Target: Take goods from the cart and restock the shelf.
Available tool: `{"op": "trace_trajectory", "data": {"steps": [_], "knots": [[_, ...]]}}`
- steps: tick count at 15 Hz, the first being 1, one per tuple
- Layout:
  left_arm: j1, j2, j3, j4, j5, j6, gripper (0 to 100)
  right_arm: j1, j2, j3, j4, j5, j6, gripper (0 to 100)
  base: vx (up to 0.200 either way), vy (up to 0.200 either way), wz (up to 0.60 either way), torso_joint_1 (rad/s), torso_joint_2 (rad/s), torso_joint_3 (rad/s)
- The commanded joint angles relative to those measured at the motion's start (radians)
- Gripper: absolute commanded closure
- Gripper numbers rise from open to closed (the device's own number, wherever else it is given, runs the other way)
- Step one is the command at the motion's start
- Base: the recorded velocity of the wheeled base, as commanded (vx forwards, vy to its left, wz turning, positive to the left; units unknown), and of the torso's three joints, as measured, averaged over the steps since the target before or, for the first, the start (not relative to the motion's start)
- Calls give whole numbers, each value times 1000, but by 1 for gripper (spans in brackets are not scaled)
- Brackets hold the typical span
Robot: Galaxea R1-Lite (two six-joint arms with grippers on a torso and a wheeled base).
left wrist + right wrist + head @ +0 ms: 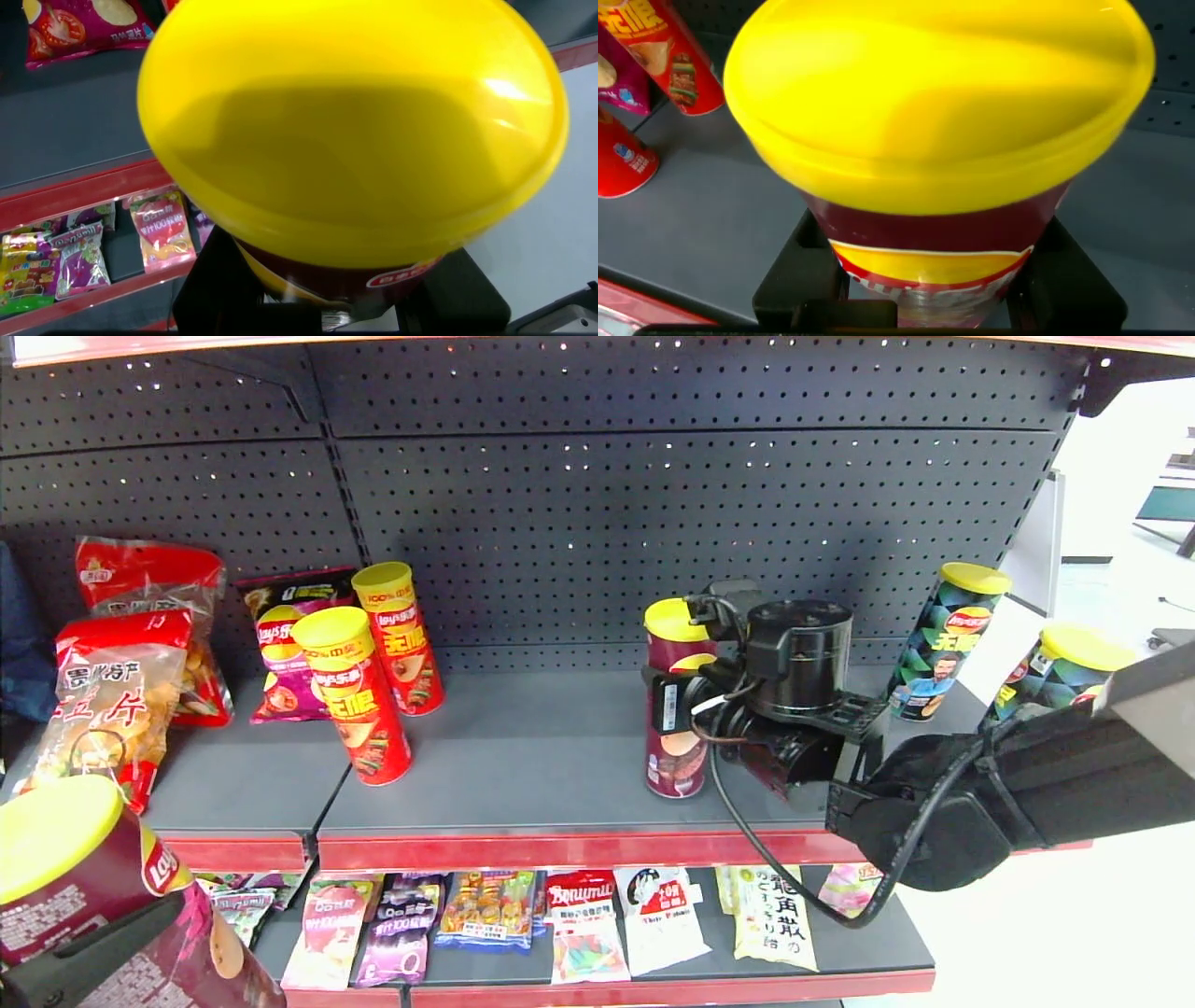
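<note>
- Presently, upper shelf (523,756): grey deck, red front edge, dark pegboard back.
- Right claw (693,714): closed on a maroon can (674,761), one finger on each side of the body.
- Maroon can: yellow lid, upright near the middle of the upper shelf, base down at the deck. The claw partly covers its label.
- Left claw (89,947): gripping a second maroon can (65,887).
- Second maroon can: yellow lid, tilted, held at the near left, in front of the shelf edge. A round emblem shows on its side.
- Front red can (353,700) and rear red can (400,639): yellow lids, yellow lettering, both upright, on the left part of the upper shelf.
- Green-patterned can (948,639) and its twin (1064,672): yellow lids, at the right end.
- Red bags (121,700) and purple bag (285,644): far left, propped against the back.
- Lower shelf (840,933): a row of small printed sachets (485,905) lying flat.
</note>
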Motion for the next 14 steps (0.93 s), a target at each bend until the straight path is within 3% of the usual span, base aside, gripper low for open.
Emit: {"op": "trace_trajectory", "data": {"steps": [1, 14], "knots": [[0, 0, -1, 0, 0, -1, 100, 11, 10, 26, -21, -4, -2, 100, 0, 0, 0, 0, 0, 0], [0, 0, -1, 0, -3, 0, 100, 8, 15, 123, -116, -17, -8, 100, 0, 0, 0, 0, 0, 0]]}}
